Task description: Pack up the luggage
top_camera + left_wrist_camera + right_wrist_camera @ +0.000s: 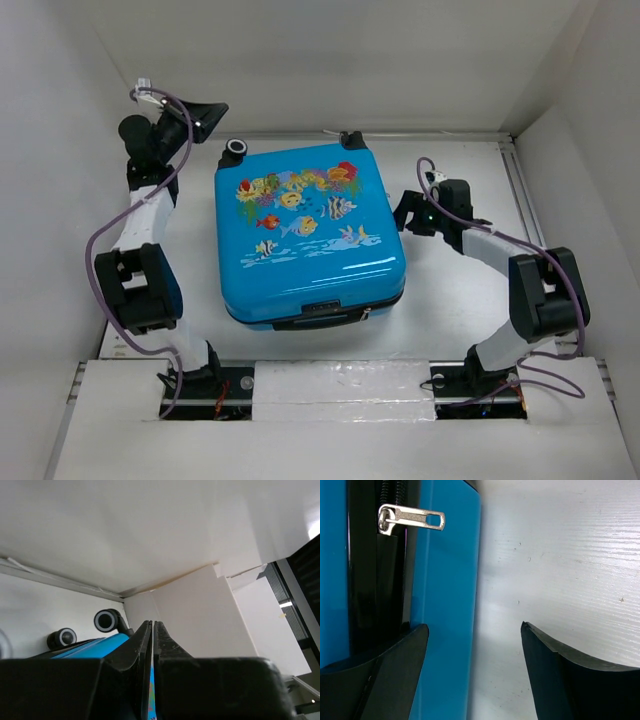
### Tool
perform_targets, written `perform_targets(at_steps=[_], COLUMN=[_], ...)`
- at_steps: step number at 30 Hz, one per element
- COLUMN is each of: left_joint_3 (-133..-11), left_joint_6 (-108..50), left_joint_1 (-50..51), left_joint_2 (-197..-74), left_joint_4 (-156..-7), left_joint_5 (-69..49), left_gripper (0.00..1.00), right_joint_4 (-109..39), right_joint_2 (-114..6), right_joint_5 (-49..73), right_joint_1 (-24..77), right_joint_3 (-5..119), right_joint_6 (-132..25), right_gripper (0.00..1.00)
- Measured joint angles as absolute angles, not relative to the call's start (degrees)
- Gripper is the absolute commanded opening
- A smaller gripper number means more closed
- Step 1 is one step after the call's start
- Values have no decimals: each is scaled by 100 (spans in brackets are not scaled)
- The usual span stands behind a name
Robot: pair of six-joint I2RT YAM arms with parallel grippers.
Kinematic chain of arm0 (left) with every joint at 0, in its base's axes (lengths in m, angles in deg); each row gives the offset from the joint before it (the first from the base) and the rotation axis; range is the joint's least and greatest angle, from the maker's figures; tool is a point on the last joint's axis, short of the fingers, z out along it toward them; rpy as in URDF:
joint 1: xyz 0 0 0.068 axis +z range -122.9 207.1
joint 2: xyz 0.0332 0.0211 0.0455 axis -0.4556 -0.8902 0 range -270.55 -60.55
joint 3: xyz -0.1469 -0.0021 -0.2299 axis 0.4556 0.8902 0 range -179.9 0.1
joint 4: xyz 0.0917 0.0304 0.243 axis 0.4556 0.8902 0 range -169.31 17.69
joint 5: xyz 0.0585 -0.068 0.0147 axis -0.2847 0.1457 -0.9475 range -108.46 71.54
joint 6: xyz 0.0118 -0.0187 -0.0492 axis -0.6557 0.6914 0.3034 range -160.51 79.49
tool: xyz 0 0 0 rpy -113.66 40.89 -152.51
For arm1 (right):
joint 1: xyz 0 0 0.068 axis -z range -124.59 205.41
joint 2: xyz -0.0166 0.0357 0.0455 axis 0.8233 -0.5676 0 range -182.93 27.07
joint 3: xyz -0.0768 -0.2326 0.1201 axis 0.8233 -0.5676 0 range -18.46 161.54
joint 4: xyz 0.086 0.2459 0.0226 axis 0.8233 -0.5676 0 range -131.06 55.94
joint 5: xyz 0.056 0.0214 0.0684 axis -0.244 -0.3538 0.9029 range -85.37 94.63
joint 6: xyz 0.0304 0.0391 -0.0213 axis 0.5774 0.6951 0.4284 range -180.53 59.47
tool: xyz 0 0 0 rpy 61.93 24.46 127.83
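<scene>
Currently the luggage (305, 235), a glossy bright-blue hard shell with rounded corners, is lying flat and zipped shut in the middle of the white desk (450, 310), its fish-and-coral print facing up. Round black caster wheels (106, 620) with pale hubs are showing at its far edge. The left claw (205, 118) is hanging by the far-left corner, tapered matte-black fingers pressing flush together, gripping nothing. The right claw (475, 630) is sitting just beside the case's right side, spread wide and empty, one finger over the black zip band, the other over the grainy desk. A flat metal zipper pull (412, 518) is lying across the zip track.
</scene>
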State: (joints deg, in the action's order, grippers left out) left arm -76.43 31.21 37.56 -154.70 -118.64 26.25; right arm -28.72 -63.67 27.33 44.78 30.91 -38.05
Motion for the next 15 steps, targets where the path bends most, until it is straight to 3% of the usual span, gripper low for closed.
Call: perform_targets(at_steps=[5,6,7,8,10,11,12,14,15], left_joint_3=[-7457,-7370,-7348,-7341,-7343,-7348,-7354,-7433,-7490], left_joint_6=[3012,2964,2903,2852,2500,2315,2105,1598,1320], left_joint_1=[3732,3732,3732,3732,3732,3706,3667,3533,3378], left_joint_2=[-15730,-15748,-15748,-15745,-15671,-15553,-15378,-14849,-14486], left_joint_4=[-11787,-11713,-11671,-11551,-11265,-11016,-10732,-10104,-9853], left_joint_5=[2548,2509,2487,2423,2196,2006,1728,1134,799], left_gripper=[0,28,28,53,71,74,74,66,63], right_joint_4=[-2902,-2916,-2924,-2926,-2975,-2992,-3014,-3044,-3062], right_joint_2=[-6122,-5980,-5806,-5613,-5001,-4691,-4321,-3502,-3080], right_joint_5=[2663,2600,2561,2517,2355,2270,2145,1909,1822], right_joint_1=[4485,4485,4487,4489,4496,4496,4498,4478,4450], right_joint_3=[3019,2975,2925,2859,2730,2704,2673,2629,2610], right_joint_6=[-3742,-3728,-3691,-3630,-3521,-3484,-3457,-3412,-3407], right_gripper=[80,79,77,76,67,64,52,27,21])
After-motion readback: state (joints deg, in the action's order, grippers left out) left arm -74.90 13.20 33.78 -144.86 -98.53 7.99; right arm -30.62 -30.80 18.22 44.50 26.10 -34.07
